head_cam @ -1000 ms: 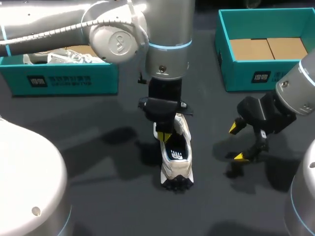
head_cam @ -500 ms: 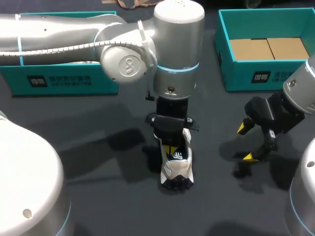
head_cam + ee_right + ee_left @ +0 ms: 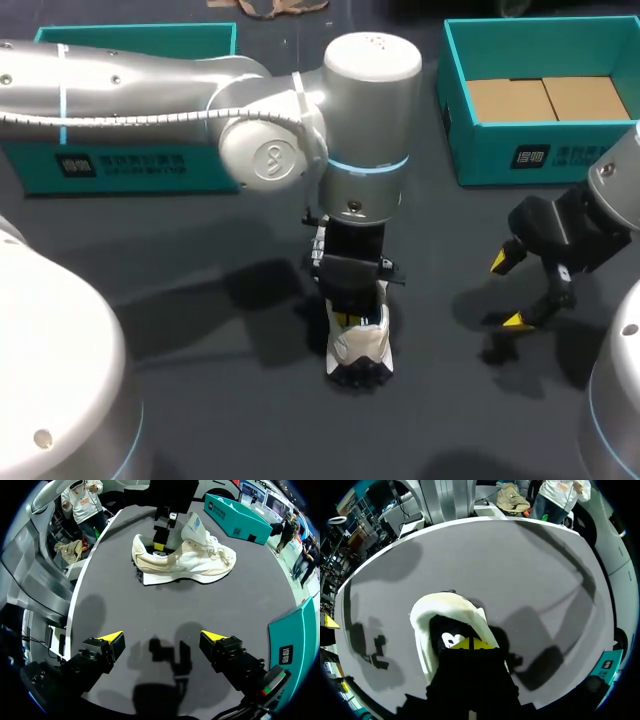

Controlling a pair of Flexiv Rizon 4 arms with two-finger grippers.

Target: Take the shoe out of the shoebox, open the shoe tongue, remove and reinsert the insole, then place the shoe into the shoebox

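**Left arm deep in the sneaker's mouth, pressing the insole back in**

The white sneaker (image 3: pixel 362 348) sits sole-down on the dark worktop (image 3: pixel 230 420) at lower centre of the frame, out of its box, with its tongue (image 3: pixel 194 527) lifted clear. The left end effector (image 3: pixel 471 644) stands in the shoe's opening, yellow tips drawn together over the dark insole (image 3: pixel 451 639). Whether they nip the insole's edge cannot be made out. The right end effector (image 3: pixel 508 291) hangs at the right of the frame, tips wide apart and holding nothing, well apart from the shoe. A teal shoebox (image 3: pixel 490 150) sits at upper right. Doing this step well probably means pushing the insole down flat with the shut tips. The light shoe could shift under the push, so the idle right end effector might pin its toe.
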